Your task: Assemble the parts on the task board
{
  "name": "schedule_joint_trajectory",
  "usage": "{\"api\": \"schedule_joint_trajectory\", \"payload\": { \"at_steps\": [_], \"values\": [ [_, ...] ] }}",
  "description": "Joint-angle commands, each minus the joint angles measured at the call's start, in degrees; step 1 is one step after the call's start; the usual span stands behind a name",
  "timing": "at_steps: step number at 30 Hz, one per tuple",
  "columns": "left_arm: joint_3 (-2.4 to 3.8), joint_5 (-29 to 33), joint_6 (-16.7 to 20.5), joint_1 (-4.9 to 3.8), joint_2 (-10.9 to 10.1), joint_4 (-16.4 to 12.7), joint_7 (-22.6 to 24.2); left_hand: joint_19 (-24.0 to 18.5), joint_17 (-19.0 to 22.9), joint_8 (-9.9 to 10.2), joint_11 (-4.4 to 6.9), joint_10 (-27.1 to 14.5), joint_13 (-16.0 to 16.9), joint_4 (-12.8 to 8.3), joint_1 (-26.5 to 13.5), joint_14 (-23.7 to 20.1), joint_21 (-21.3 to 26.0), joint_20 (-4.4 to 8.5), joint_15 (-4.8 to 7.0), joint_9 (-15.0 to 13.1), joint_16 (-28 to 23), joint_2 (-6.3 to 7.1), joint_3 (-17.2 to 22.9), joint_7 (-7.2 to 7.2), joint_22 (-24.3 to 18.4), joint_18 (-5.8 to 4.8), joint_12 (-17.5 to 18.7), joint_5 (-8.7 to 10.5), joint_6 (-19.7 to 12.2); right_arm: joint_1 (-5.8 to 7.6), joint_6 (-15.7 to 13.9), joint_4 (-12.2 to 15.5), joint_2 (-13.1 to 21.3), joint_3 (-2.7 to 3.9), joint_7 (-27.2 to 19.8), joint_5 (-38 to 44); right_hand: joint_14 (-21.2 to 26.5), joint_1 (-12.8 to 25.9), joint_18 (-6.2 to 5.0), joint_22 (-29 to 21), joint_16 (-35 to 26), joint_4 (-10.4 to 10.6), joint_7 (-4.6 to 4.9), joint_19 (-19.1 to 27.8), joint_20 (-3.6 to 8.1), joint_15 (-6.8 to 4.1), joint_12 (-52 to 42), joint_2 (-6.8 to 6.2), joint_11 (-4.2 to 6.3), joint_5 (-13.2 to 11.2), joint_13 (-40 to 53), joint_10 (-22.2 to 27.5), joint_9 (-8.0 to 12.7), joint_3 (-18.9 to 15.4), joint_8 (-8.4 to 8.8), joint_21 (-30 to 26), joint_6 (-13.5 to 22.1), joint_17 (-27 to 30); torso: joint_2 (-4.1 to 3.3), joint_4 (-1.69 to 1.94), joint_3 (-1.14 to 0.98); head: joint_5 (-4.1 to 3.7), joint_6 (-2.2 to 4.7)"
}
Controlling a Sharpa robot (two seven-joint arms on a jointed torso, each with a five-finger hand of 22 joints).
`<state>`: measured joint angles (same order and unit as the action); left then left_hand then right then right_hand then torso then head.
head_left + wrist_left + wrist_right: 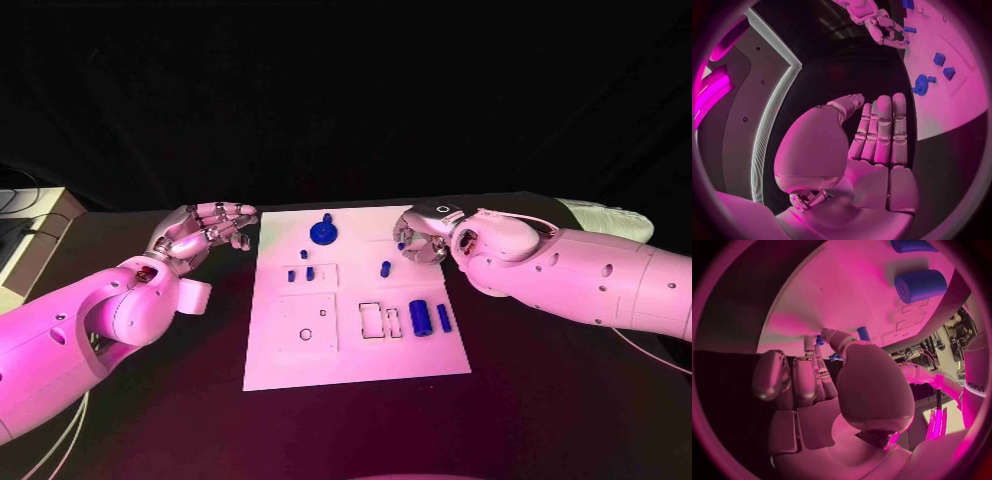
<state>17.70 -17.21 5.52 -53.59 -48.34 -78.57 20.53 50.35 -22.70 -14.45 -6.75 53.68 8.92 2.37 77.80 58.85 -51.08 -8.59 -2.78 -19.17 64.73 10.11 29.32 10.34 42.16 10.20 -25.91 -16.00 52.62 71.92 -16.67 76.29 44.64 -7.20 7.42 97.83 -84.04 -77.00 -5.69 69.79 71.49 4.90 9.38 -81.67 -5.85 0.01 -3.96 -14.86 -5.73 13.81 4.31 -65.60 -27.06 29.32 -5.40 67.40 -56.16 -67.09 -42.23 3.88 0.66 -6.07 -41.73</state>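
Found the white task board (pixel 361 345) lying flat in the middle of the black tabletop (pixel 548 400), with the blue parts scattered over its far and right portions. Found the right hand (pixel 421 236) poised over the board's far right edge, fingers partly curled and palm bare, with nothing seen in its grip. Could not tell whether a fingertip touched anything. Saw the left hand (pixel 209 228) held off the board's far left corner, empty, with its fingers straight and side by side in its own wrist view.

Judged the step to be a reach for the small blue peg (pixel 385 268) just beside the right hand. Would have done well to come down from above, pinch the peg across its short width and lift straight up, so as not to nudge the neighbouring pieces.

Noted the shapes and surfaces:
- a stubby blue cylinder (pixel 420 317) with a hole in its end face, smooth and matte, likely to roll if pushed sideways
- a slim blue bar (pixel 444 318) close beside it
- a round disc with a short stem (pixel 325 233) near the far edge
- two little blocks (pixel 300 274) set side by side
- shallow rectangular outlines (pixel 381 320) cut into the plate, presumably seats for parts

Took everything for hard, rigid plastic: smooth, and probably slippery under metal fingers.
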Motion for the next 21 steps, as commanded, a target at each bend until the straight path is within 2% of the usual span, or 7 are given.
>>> {"api": "schedule_joint_trajectory", "payload": {
  "at_steps": [1,11,17,21],
  "values": [
    [0.06,1.17,-0.8,0.04,0.0,-0.2,1.21,-0.11,0.11,-0.19,-0.11,0.26,-0.13,0.14,-0.63,-0.44,0.38,0.11,-0.04,-0.08,-0.48,0.09,-0.33,-0.19,-0.14,0.36,-0.07,0.02,-0.26,-0.52,1.43,-0.31,-0.26,-0.28,0.8,1.44,-2.46,-0.71,0.9,0.74,0.75,0.44,-0.11,-0.51,-0.05,0.33,-0.31,0.56,0.25,-0.96,-0.07,-0.91,0.11,1.54,-0.24,0.8,-0.92,-0.17,-0.01,-0.06,-0.14,0.22,-0.1],
    [0.07,1.19,-0.85,0.04,-0.01,-0.14,0.81,0.02,0.23,-0.23,-0.19,0.03,-0.27,0.2,-0.47,-0.5,0.78,0.09,-0.09,-0.07,-0.75,0.09,-0.43,-0.11,-0.44,0.35,0.1,-0.01,-0.44,-0.58,0.89,-0.61,-0.75,-0.28,0.48,1.03,-2.37,-0.99,1.31,3.08,2.28,1.26,-0.94,-1.08,0.32,-0.18,-0.57,2.19,0.97,-1.55,0.04,-3.03,-0.28,4.98,-1.38,3.17,-3.36,-0.46,-0.01,-0.09,-0.13,0.22,-0.27],
    [0.07,1.19,-0.98,0.04,0.01,-0.14,0.58,0.1,0.29,-0.25,-0.22,-0.07,-0.33,0.16,-0.3,-0.53,0.94,0.09,-0.11,-0.08,-0.87,0.07,-0.43,-0.08,-0.57,0.35,0.16,-0.03,-0.52,-0.58,1.53,-0.8,-1.21,-0.29,0.45,0.93,-2.34,-0.89,1.36,3.37,2.45,1.34,-1.12,-1.13,0.4,-0.26,-0.49,2.36,1.08,-1.7,0.02,-3.21,-0.48,5.3,-1.74,3.45,-3.93,-0.39,-0.02,-0.02,-0.09,0.14,-0.4],
    [0.07,1.16,-1.18,0.04,-0.03,-0.08,0.44,0.16,0.33,-0.28,-0.24,-0.12,-0.37,0.12,-0.17,-0.53,1.03,0.09,-0.11,-0.08,-0.94,0.06,-0.44,-0.05,-0.64,0.35,0.2,-0.03,-0.55,-0.6,1.81,-0.74,-1.45,-0.32,0.44,0.93,-2.31,-0.73,1.36,3.45,2.59,1.26,-1.2,-1.1,0.45,-0.3,-0.36,1.92,1.11,-1.89,-0.02,-3.22,-0.59,5.27,-1.9,3.48,-4.12,-0.34,-0.02,-0.06,-0.08,0.19,-0.63]
  ]
}}
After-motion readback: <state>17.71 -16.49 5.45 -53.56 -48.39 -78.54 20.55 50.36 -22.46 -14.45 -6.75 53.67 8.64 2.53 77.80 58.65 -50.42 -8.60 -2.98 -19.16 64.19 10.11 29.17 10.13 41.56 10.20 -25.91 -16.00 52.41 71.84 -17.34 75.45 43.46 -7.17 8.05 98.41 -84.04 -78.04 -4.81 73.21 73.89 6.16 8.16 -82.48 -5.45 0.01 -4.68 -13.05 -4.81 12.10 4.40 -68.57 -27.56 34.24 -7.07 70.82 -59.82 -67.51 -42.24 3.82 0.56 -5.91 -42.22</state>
